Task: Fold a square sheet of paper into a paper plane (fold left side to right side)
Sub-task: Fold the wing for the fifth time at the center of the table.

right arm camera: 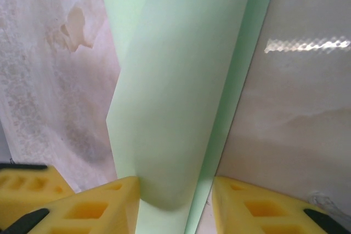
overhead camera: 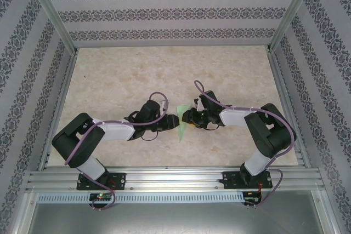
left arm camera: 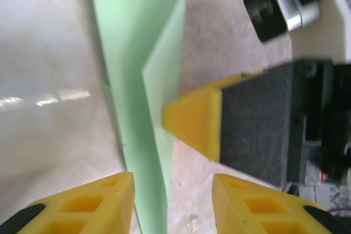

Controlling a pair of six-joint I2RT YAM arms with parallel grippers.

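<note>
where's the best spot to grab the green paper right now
Probably the raised flap of the paper, near its free upper edge, coming down from above with one of the jaws on each face. That flap stands curled up off the table, while the rest lies flat with no edge to get under.

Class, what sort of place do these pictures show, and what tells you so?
Probably a robot test booth: left arm and right arm bolted to a metal rail, patterned wall panels on a metal frame around the table.
</note>
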